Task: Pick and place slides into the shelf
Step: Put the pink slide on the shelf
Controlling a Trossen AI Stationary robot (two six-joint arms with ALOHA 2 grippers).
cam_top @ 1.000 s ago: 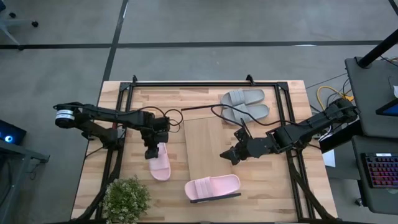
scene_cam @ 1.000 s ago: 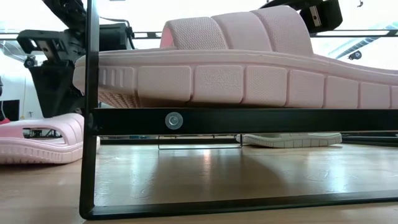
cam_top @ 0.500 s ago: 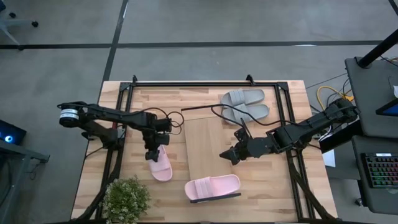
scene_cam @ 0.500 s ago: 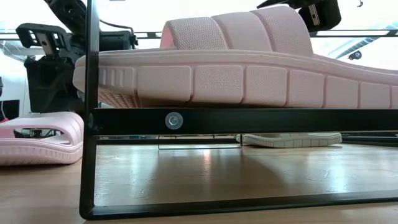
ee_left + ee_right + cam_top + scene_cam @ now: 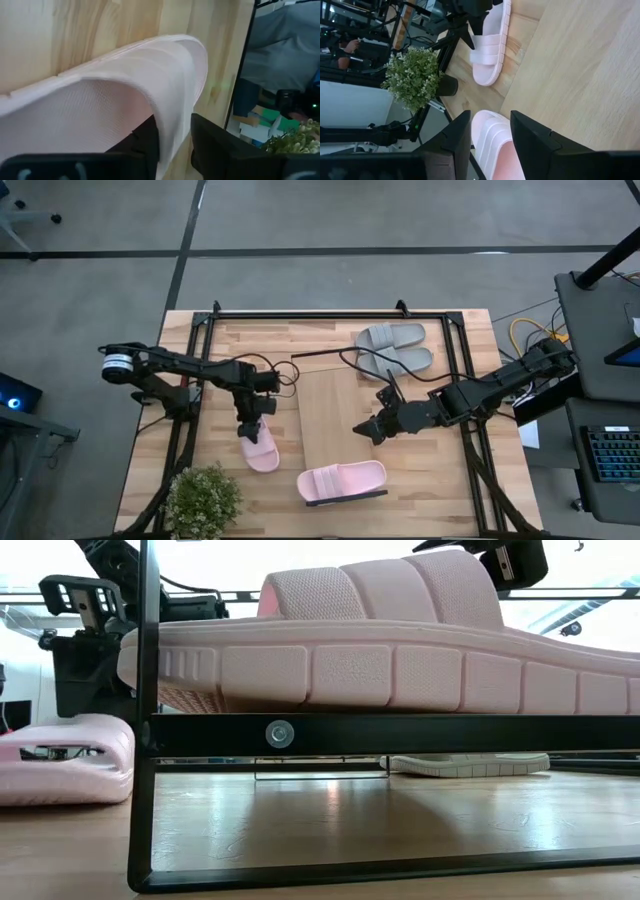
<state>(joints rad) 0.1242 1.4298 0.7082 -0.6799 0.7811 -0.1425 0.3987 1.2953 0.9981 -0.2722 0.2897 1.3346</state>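
One pink slide lay on the table left of the shelf, our left gripper pinching its strap to lift it, while our right gripper waited with fingers apart over the shelf.

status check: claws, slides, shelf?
Left claw shut on the loose pink slide, beside the shelf. Right claw open, empty, over the shelf. Other pink slide on shelf end; grey pair unshelved. Nothing blocking.

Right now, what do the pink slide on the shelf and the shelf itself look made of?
Pink slide: probably soft moulded foam or rubber, matte, judging by its thick segmented sole and finely textured strap. Shelf: light wood board with visible grain, on a black, likely metal frame.
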